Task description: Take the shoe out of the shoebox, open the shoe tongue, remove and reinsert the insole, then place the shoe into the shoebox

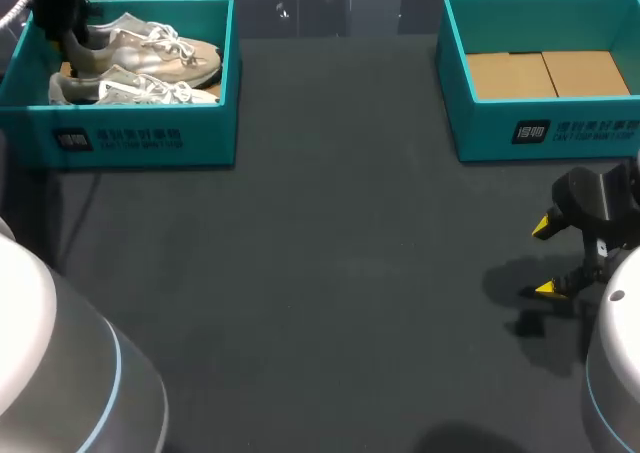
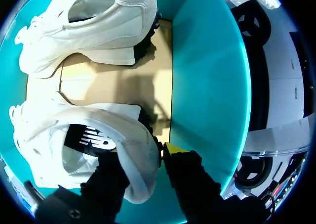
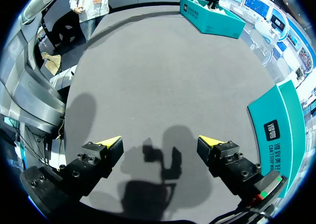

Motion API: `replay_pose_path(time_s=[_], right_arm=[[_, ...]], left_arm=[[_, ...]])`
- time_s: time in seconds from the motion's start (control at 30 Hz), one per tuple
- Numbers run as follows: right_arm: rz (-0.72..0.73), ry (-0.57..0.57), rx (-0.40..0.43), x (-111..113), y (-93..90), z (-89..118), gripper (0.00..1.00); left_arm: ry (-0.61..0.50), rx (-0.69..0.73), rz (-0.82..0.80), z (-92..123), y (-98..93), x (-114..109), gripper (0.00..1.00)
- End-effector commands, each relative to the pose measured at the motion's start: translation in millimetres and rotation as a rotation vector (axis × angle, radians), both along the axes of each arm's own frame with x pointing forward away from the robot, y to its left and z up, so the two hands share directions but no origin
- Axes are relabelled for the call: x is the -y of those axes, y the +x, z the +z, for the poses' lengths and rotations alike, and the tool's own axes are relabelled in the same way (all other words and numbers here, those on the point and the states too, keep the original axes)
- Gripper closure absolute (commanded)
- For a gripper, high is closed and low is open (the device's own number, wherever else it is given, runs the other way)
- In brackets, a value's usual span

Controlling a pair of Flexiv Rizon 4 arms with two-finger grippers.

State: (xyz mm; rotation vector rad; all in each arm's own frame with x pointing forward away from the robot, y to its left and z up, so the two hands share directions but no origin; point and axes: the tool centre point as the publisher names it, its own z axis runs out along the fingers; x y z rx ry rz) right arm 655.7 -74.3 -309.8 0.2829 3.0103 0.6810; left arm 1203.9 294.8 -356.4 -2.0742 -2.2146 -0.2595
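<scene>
Two pale grey-white shoes lie in the teal left shoebox (image 1: pixel 140 138) at the back left. My left gripper (image 1: pixel 70 35) is down inside that box at its left end. In the left wrist view it (image 2: pixel 148 159) sits astride the heel collar of the nearer shoe (image 2: pixel 74 135), one side inside the shoe opening and the other outside by the box wall (image 2: pixel 207 75). The second shoe (image 2: pixel 84 26) lies further ahead. My right gripper (image 1: pixel 545 258) hangs open over bare table at the right, nothing between its fingers (image 3: pixel 111 142).
A second teal shoebox (image 1: pixel 550 133) stands at the back right, showing only its cardboard floor; its wall (image 3: pixel 276 130) is just beside my right gripper. Dark grey table spreads between the two boxes.
</scene>
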Motion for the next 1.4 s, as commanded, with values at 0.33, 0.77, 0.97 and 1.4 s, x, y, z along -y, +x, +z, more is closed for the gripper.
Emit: replay_pose_path(time_s=[0.33,0.77,0.97,1.4], right_arm=[[-0.002,-0.004,0.002,-1,-1.7,0,0.0],[-0.002,-0.004,0.002,-1,-1.7,0,0.0],[-0.002,-0.004,0.002,-1,-1.7,0,0.0],[-0.002,-0.004,0.002,-1,-1.7,0,0.0]], left_arm=[[-0.039,0.004,-0.008,20,3.2,3,0.08],[-0.086,0.01,-0.043,71,-28.3,13,0.0],[-0.085,-0.012,-0.034,99,-45.8,12,0.0],[-0.061,-0.035,-0.032,135,-97.9,2,0.0]])
